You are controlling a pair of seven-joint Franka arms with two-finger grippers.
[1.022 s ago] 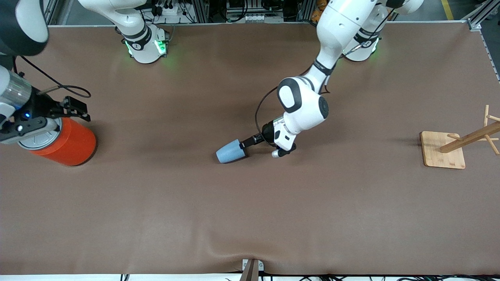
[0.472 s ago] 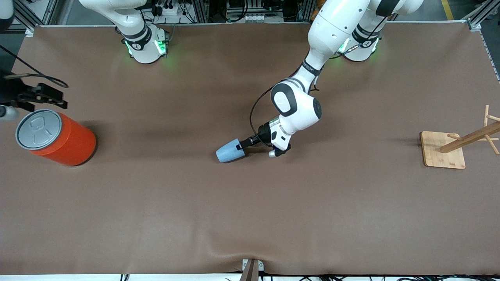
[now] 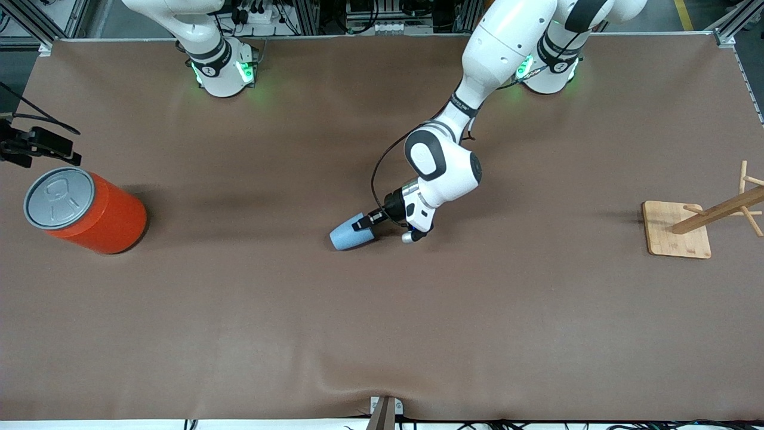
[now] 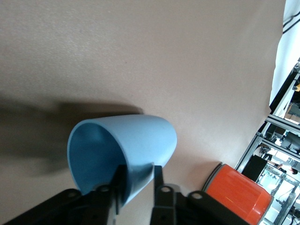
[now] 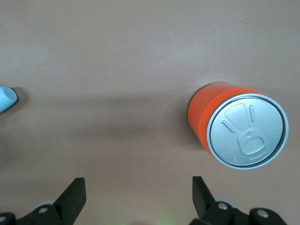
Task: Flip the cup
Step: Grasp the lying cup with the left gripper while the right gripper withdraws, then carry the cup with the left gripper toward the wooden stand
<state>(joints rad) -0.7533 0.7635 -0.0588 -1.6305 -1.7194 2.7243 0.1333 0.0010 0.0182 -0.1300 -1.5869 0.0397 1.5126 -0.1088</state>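
The left claw [image 3: 363, 225] is closing on the rim wall of the cup [image 3: 349, 236], one finger [image 4: 118, 187] inside, one outside. The cup lies on its side mid-table [image 3: 382, 328]. The right claw [image 5: 138, 197] waits spread wide above the table beside the orange can [image 3: 83, 210].

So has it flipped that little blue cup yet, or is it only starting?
Only starting. Done: the left gripper has reached the cup and is closing on its rim, one finger inside, one outside. The cup lies on its side on the table, not yet turned upright. The right gripper waits open by the orange can.
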